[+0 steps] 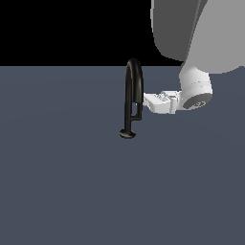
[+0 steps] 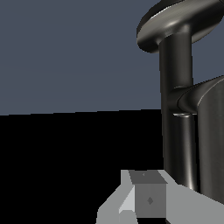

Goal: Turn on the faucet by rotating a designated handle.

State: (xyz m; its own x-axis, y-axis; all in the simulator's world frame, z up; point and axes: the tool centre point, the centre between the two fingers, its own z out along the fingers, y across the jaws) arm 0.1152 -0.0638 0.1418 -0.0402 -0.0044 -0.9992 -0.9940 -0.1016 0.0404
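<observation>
Faucet (image 1: 133, 76) stands upright on the flat grey-blue floor (image 1: 57, 182), a slim glossy black arch like a tall narrow upside-down U, resting on a small round disc foot (image 1: 127, 134). One leg runs down to the foot; the other leg is shorter and ends above the floor. Handle (image 1: 139, 111) is the short thin black bar low on the faucet, on the side toward the arm, forming a small rectangular loop with the leg. Black background starts behind the faucet at about the level of its arch top.

Gripper (image 1: 147, 101) is white, pointing sideways at the faucet from the exterior view's right, its tip just beside the arch at about mid-height, slightly above the handle loop. Whether it actually touches the faucet is unclear. Cannot tell how far the jaws are apart, nothing is seen held between them. White wrist and big grey arm link (image 1: 191, 33) rise behind the gripper, away from the faucet.

Wrist view shows the faucet (image 2: 177, 109) very close: dark glossy tube, disc foot (image 2: 179, 19), and a short cross piece joining a second dark bar. One grey fingertip block (image 2: 148, 199) sits just beside the tube.
</observation>
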